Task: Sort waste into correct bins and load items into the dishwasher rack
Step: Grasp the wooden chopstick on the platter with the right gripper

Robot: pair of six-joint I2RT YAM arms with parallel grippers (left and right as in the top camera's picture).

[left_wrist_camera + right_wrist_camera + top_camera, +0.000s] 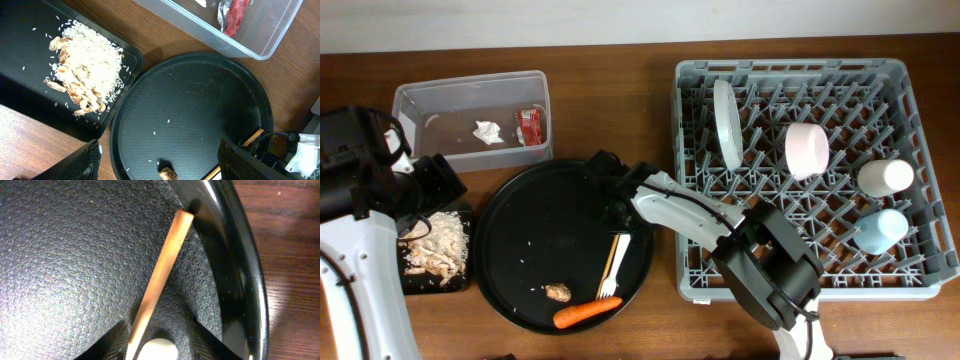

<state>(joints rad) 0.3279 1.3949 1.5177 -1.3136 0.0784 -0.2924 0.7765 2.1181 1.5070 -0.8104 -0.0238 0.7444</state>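
No words or numbers can be read anywhere. The big round black plastic tray (200, 130), near the front edge of the tabletop (30, 140), has a faint raised mark (202, 89) in its middle, too dim to read. The small red wrapper (233, 15) lies in the clear plastic rectangular tub (270, 46) near the back left corner. It shows silver patches but no clear letters.
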